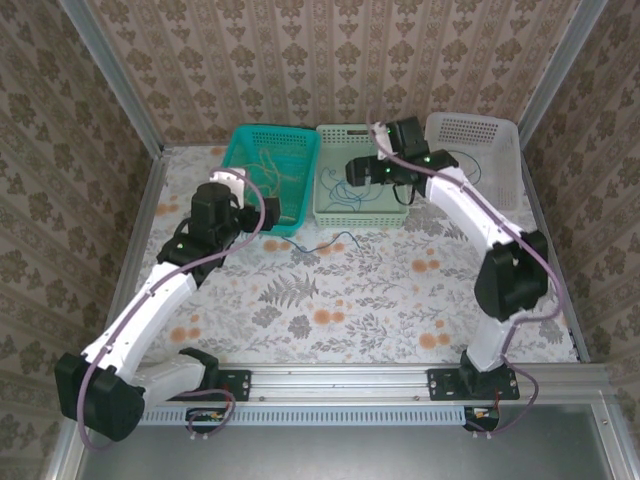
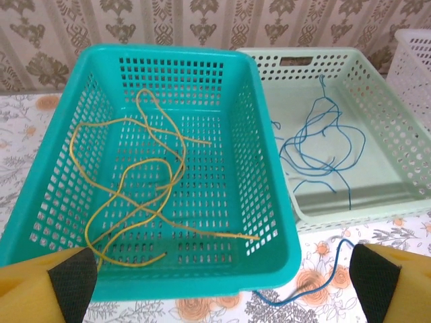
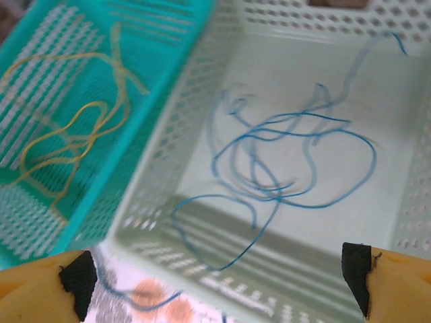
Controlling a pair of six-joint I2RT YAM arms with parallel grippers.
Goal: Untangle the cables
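the sorting is judged to be well advanced. the thin yellow wires are seen lying alone in loose loops in the teal perforated plastic basket at the left. the thin blue wires are gathered in the pale mint perforated basket just to its right, with no yellow among them. one more thin blue wire is left on the flower-patterned table, just beside the near edges of these two baskets. a white perforated basket is set at the far right; what it holds is too small to be told. the left gripper is released, its jaws spread wide at the teal basket's near rim with nothing between them. the right gripper is likewise spread wide and empty above the mint basket. the stray wire on the table is judged to be what remains to be lifted and placed.
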